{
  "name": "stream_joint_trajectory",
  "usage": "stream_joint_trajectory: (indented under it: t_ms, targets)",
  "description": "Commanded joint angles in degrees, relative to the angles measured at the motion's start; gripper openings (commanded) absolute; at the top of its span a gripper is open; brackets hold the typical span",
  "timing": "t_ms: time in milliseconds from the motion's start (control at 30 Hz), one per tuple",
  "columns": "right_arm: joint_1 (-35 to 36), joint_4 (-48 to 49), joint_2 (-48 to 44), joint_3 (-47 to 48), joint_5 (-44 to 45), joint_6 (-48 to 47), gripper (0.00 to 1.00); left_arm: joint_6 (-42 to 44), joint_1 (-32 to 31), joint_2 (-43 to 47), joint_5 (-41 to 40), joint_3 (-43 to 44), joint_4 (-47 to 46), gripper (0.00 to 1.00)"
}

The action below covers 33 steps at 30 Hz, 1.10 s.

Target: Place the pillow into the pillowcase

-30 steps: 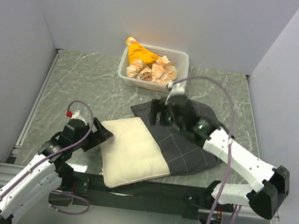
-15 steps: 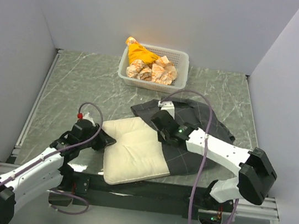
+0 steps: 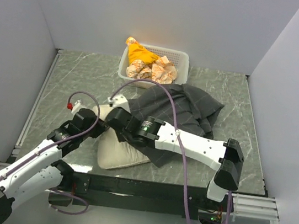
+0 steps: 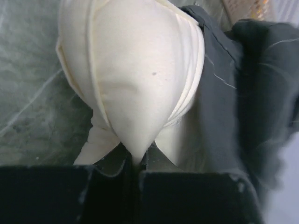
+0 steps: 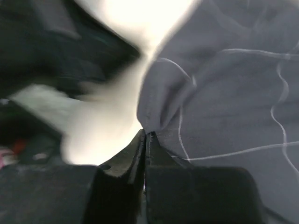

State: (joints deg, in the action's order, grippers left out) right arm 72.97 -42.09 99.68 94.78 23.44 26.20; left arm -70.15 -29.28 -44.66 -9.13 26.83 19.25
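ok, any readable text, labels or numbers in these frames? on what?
None can be read.
Orange-and-white bundles in the basket: any print is too small to read.
Pillow and pillowcase: no lettering shows, and no tag is in view.

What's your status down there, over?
Left hand shut on pillow end. Right hand shut on pillowcase edge. Pillow mostly outside case. Basket behind, out of the way.
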Motion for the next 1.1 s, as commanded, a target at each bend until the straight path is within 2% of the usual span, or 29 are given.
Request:
stream_joint_trajectory:
  t_ms: [0,67,100,133,200,267,333,367,433,467,567,667,1067]
  targets:
    - [-6.4,7.4,-6.5,-10.7,-2.3,3.5,0.09,-2.4,-1.1,1.1,-4.2,3.4,-3.1,0.01]
    - [-8.7,8.2,-10.9,-15.5,-0.8,3.9,0.27,-2.9,-1.2,0.2,-4.3,2.5,-3.6,0.01]
    - [-9.2,8.4,-12.5,-17.1,-0.3,3.9,0.46,-3.2,-1.1,-0.1,-4.7,1.6,-3.8,0.01]
    - [-9.8,8.4,-14.1,-18.4,0.5,4.1,0.55,-3.7,-1.1,-0.3,-4.8,1.0,-4.1,0.01]
    - [-10.0,8.3,-19.4,-22.3,4.5,5.4,0.71,-4.1,-1.1,-0.9,-5.1,-0.4,-5.3,0.01]
    - [-9.6,8.4,-25.7,-28.0,6.2,7.8,0.78,-4.4,-1.1,-1.5,-5.6,-0.7,-5.1,0.01]
    - [-8.9,9.9,-30.4,-33.4,8.6,10.4,0.79,-4.4,-1.0,-1.7,-6.3,-0.7,-4.6,0.01]
    - [-8.6,11.0,-34.9,-39.8,9.0,12.8,0.8,-4.3,-1.0,-1.7,-6.8,-0.6,-4.3,0.01]
    - [-7.8,14.9,-39.0,-46.8,7.6,15.5,0.82,-4.2,-0.8,-1.7,-7.3,-0.4,-3.6,0.01]
    - [-7.6,16.8,-42.1,-54.0,6.9,18.0,0.82,-3.9,-0.6,-1.6,-7.1,-0.3,-3.6,0.01]
    - [-6.1,25.4,-46.1,-66.1,4.2,22.9,0.83,-3.7,-0.4,-1.8,-6.8,-0.1,-3.8,0.01]
    - [-4.9,31.4,-46.7,-72.7,5.5,25.6,0.83,-3.1,-0.4,-2.4,-6.6,0.6,-3.4,0.01]
    - [-1.0,33.6,-37.9,-75.8,7.3,31.0,0.91,-1.6,0.0,-4.5,-5.5,1.9,-3.7,0.01]
